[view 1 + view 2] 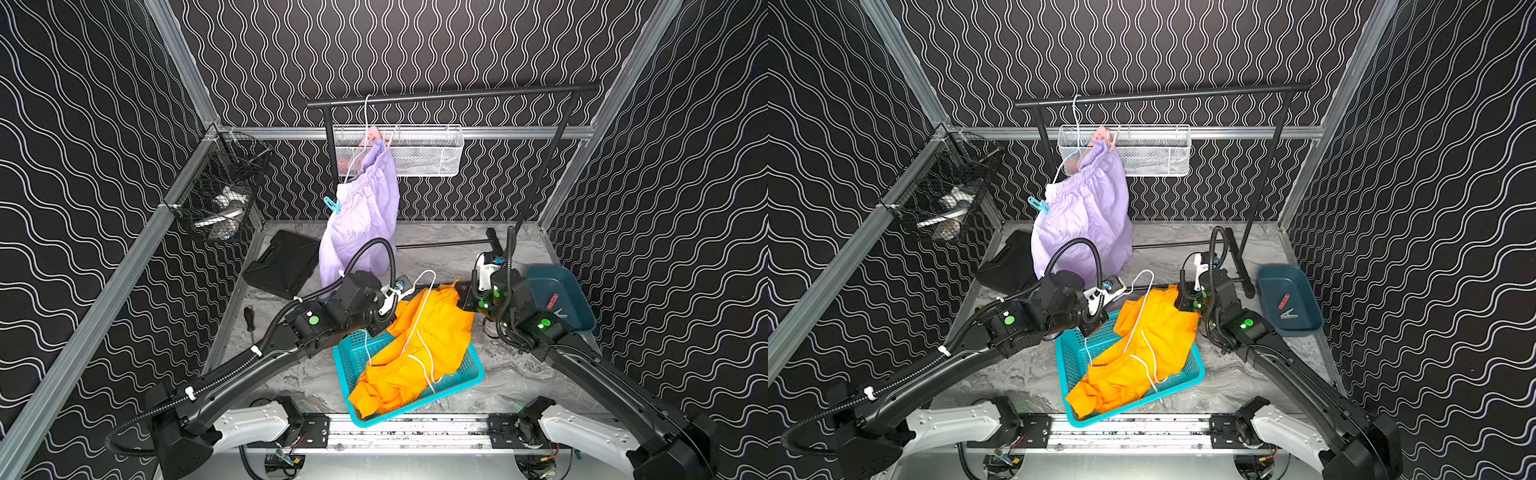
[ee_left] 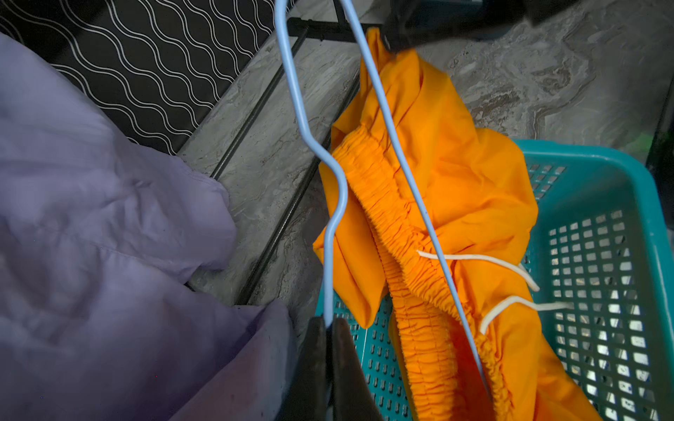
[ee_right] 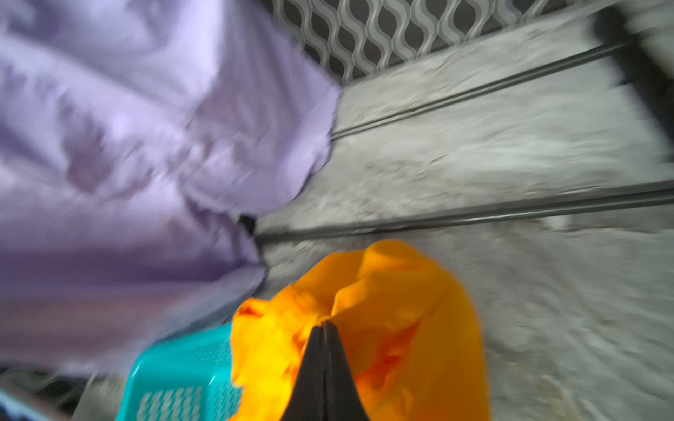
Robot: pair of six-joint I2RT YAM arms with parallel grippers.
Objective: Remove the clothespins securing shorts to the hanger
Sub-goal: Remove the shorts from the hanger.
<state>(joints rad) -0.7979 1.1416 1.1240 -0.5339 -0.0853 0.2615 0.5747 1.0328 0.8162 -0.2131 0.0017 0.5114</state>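
The orange shorts (image 1: 419, 340) lie half in a teal basket (image 1: 473, 374), with a pale blue wire hanger (image 2: 330, 255) threaded over the waistband. My left gripper (image 2: 331, 320) is shut on that hanger's wire. My right gripper (image 3: 324, 324) is shut on a fold of the orange shorts (image 3: 401, 310) at their far end. The lilac shorts (image 1: 365, 216) hang from a second hanger (image 1: 368, 112) on the rack. A light blue clothespin (image 1: 332, 204) grips their lower waistband corner. A pinkish-red clothespin (image 1: 372, 135) and a pale one (image 1: 390, 141) sit at the upper corner.
A dark blue tray (image 1: 1289, 299) at the right holds a red clothespin (image 1: 1283, 301) and a whitish one (image 1: 1288, 314). Behind the black rack bar (image 1: 449, 96) is a white mesh basket (image 1: 428, 151). At the left are a black case (image 1: 282, 266), a screwdriver (image 1: 249, 318) and a black wire basket (image 1: 220, 195).
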